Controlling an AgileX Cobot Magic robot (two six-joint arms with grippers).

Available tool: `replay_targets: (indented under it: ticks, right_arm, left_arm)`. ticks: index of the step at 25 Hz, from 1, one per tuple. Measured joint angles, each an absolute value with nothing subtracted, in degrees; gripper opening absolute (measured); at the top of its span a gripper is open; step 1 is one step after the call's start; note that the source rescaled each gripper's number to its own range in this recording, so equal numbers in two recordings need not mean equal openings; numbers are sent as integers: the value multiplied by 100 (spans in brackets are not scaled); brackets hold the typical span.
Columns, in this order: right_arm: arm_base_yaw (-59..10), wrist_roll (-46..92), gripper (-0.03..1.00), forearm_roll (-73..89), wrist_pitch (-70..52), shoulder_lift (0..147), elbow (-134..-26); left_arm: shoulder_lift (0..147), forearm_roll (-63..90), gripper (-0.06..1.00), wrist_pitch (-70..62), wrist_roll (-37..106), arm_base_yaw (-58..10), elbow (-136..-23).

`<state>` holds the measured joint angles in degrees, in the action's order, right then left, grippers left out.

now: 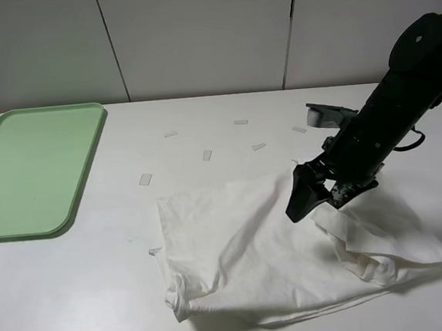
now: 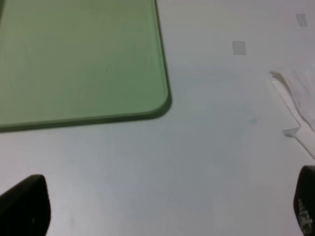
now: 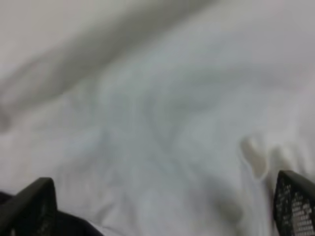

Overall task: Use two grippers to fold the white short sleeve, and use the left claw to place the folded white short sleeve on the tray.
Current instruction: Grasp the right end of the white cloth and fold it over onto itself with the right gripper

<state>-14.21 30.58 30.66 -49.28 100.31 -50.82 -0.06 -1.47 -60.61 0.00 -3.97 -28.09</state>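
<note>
The white short sleeve (image 1: 251, 248) lies crumpled and partly folded over on the white table, front right of the middle. My right gripper (image 1: 310, 192) hangs just above its far right part. In the right wrist view the right gripper (image 3: 162, 206) has its jaws wide apart, with white cloth (image 3: 157, 123) close below. The pale green tray (image 1: 32, 170) lies empty at the far left. My left gripper (image 2: 165, 206) is open and empty over bare table, between the tray's corner (image 2: 147, 105) and the shirt's edge (image 2: 295, 93). The left arm is out of the high view.
Several small pale tape strips (image 1: 145, 179) lie on the table beyond the shirt; one also shows in the left wrist view (image 2: 239, 47). A small grey housing (image 1: 326, 114) sits on the right arm's wrist. A white panelled wall (image 1: 194, 36) runs along the table's far edge.
</note>
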Motion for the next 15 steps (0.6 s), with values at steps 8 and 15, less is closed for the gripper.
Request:
replay_targets:
  ticks: [8, 15]
  right_arm:
    - [-1421, 3819, 96, 2741, -4928, 9790, -5082]
    - [-1098, 1484, 96, 163, -4520, 8376, -5082]
  left_arm:
    - [-6, -147, 100, -6061, 0, -397, -2809]
    - [-6, -147, 100, -6061, 0, -397, -2809]
